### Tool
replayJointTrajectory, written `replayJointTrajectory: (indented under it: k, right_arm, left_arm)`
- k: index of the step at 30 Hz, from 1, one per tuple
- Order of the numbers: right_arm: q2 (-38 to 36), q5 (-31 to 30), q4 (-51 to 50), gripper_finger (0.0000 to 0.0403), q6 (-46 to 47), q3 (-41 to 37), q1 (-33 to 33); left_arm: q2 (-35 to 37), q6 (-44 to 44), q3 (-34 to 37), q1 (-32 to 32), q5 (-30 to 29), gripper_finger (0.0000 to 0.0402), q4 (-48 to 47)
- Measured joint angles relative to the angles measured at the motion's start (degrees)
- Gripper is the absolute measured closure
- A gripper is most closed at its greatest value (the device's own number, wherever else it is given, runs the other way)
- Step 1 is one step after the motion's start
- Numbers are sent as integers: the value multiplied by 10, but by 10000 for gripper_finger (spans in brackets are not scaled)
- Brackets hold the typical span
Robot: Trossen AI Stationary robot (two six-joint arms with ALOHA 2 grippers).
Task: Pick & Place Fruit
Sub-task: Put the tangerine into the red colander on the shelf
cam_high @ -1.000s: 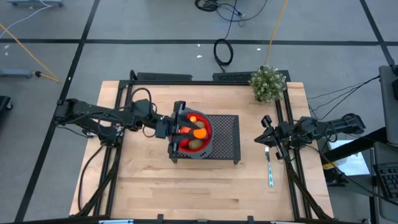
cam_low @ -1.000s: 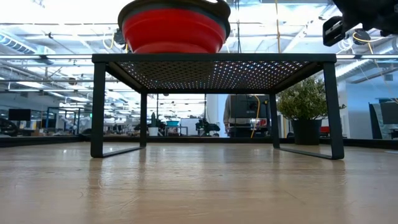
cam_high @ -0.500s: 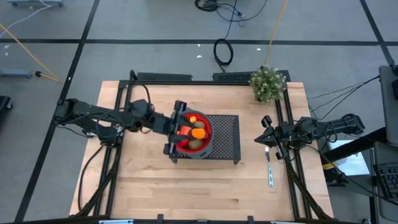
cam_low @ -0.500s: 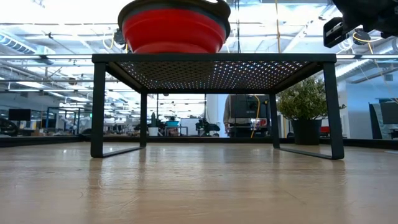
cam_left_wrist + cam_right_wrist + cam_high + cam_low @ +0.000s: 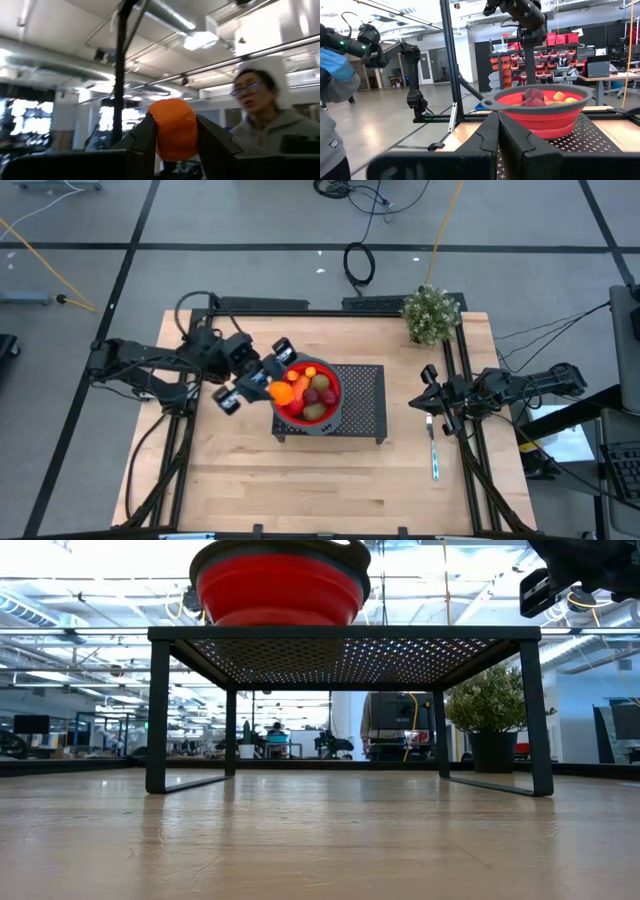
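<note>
A black perforated rack [image 5: 362, 402] stood near the middle of the wooden worktop [image 5: 250, 470], and a red bowl [image 5: 328, 412] with a grey rim sat on the rack's left part. In the low view the bowl [image 5: 279, 588] rested on the rack's top [image 5: 345, 633], with open space under it. A leafy potted plant [image 5: 431, 314] stood at the worktop's far right corner, well apart from the rack. A thin pale-handled utensil [image 5: 434, 452] lay near the right edge, just beside the right arm. In the left wrist view a person [image 5: 262, 112] in a grey top showed in the room beyond.

The bowl held several pieces of fruit: dark red ones [image 5: 322, 392], a brown oval [image 5: 314, 412] and a small orange ball [image 5: 311, 371]. From the right wrist view the dark red pieces [image 5: 533, 95] and yellowish ones [image 5: 561, 96] rose just above the rim.

The left gripper [image 5: 270, 383] hung at the bowl's left rim, its fingers partly closed around an orange fruit [image 5: 284, 391]. In the left wrist view that orange fruit [image 5: 174, 129] sat clamped between the two fingers [image 5: 142, 140], its long axis running out along them. It was lifted and touched nothing else.

The right gripper [image 5: 428, 403] waited to the right of the rack, its fingers [image 5: 490, 137] pressed together on nothing.
</note>
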State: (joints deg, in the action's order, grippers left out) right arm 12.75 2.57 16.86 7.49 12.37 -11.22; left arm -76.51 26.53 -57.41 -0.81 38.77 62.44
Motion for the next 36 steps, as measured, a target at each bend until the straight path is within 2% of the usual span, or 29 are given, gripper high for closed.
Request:
replayJointTrajectory:
  k: [8, 19, 22, 26, 30, 36]
  right_arm:
    - [0, 2, -9, 403, 0, 0, 0]
    - [0, 2, -24, 403, -7, 0, 0]
    - [0, 2, -32, 403, -14, 0, 0]
    - [0, 0, -47, 403, -32, 0, 0]
    - [0, -18, -53, 403, -39, 0, 0]
    - [0, -27, -52, 403, -41, 0, 0]
  left_arm:
    - [0, 78, 0, -1, 84, 291, 120]
    - [0, 88, 0, -1, 82, 291, 126]
    - [0, 103, 0, -1, 63, 291, 117]
    - [0, 118, 0, -5, 20, 291, 38]
    - [0, 120, 0, -17, -29, 291, -111]
    - [0, 120, 0, -43, -39, 291, -330]
